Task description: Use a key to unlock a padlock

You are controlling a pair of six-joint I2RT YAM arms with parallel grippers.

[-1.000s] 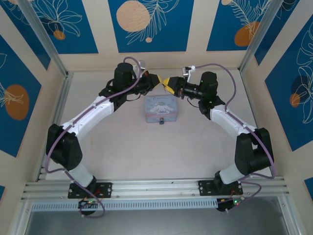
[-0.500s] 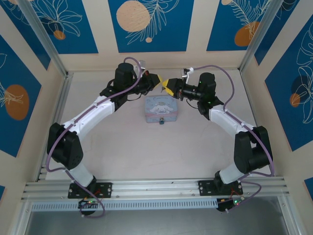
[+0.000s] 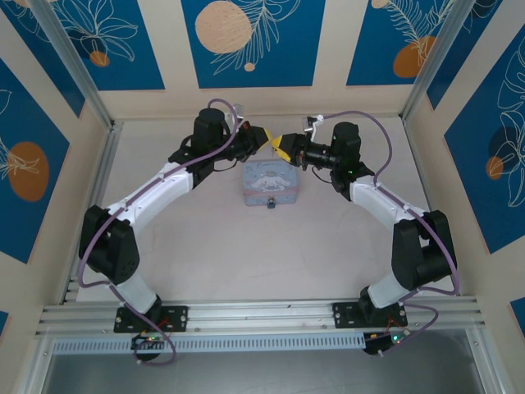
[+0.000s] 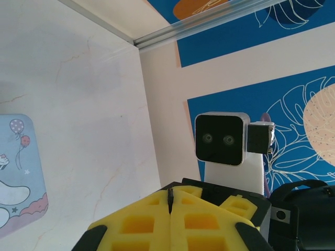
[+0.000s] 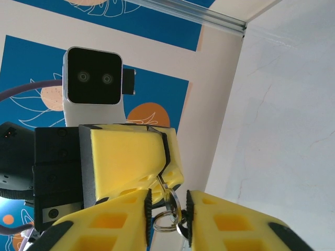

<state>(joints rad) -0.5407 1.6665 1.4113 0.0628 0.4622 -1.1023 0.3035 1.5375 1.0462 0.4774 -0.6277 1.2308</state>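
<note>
Left claw (image 3: 267, 138) of mine is clenched on the key (image 4: 170, 195), raised at the far middle, tip to tip with my right claw (image 5: 168, 203). The right claw's fingers straddle the key rings (image 5: 172, 201), and I cannot tell whether they pinch. The padlock (image 3: 269, 203) lies below, just beside the tin's (image 3: 269, 179) near edge.

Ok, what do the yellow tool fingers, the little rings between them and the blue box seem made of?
Tool fingers: matte yellow with moulded square pockets, likely plastic or firm foam; which one is unclear. Rings: thin, bright, silvery loops with glints, so probably steel wire. Box: pale blue, printed cartoon, rounded corners; looks like painted tin, though plastic is possible.
</note>
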